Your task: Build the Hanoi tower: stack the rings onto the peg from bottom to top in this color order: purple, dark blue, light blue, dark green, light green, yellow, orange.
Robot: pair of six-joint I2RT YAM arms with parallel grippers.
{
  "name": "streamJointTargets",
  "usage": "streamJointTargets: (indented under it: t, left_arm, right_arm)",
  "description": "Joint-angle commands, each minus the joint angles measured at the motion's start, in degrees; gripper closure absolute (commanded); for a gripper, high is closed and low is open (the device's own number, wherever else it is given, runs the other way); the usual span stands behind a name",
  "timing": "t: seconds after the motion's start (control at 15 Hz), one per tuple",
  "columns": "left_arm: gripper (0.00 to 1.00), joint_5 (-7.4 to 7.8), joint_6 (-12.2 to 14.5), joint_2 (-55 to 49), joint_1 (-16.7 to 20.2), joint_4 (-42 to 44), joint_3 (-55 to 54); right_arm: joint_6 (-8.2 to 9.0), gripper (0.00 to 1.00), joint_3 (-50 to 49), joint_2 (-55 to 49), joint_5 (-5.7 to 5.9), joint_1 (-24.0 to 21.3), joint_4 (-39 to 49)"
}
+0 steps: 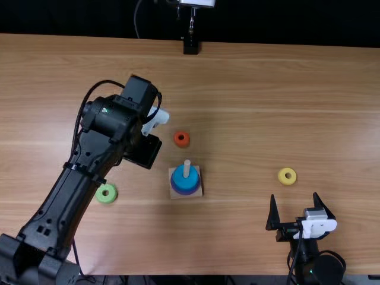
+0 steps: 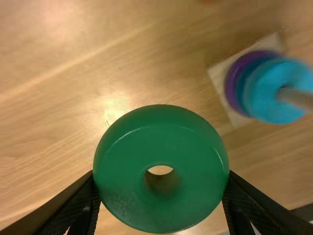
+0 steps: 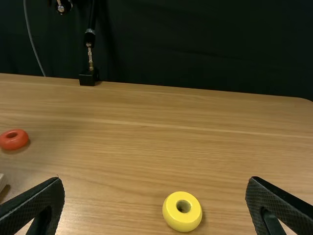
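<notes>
in the top view the left arm reaches over the desk, and the left gripper is to the left of the peg and well apart from it. in the left wrist view its two fingers are closed on opposite sides of the dark green ring, parted by the width of that ring, with its hole facing the camera. the peg stands on a square wooden base, and three rings are threaded on it: the purple ring lowest, the dark blue ring on that, and the light blue ring on top, with the end of the peg sticking up above them. the orange ring lies on the desk, near the base on its far side. the light green ring lies left of the base, beside the edge of the left arm as seen from above. the yellow ring lies well off to the right. the right gripper is just on the near side of that ring, fingers spread wide and nothing between them. at the far edge of the desk is a black stand, with a dark curtain behind it.
</notes>
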Motion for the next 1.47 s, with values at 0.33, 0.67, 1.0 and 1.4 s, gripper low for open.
streamJointTargets:
  t: [0.33,0.67,1.0,1.4]
  left_arm:
    - [1.0,-0.08,-8.7,-0.3,-7.7,-4.1,9.9]
    - [1.0,-0.08,-9.7,1.9,-10.7,-4.1,10.4]
    - [1.0,0.03,-9.7,4.2,-13.1,-3.9,10.4]
    - [1.0,0.03,-11.2,5.9,-14.7,-3.4,11.1]
  right_arm:
    - [-0.02,0.0,-0.9,-0.7,0.16,-0.8,-0.5]
    - [-0.02,0.0,-0.9,-0.7,0.16,-0.8,-0.4]
    - [-0.02,0.0,-0.9,-0.7,0.16,-0.8,-0.4]
    - [-0.02,0.0,-0.9,-0.7,0.16,-0.8,-0.4]
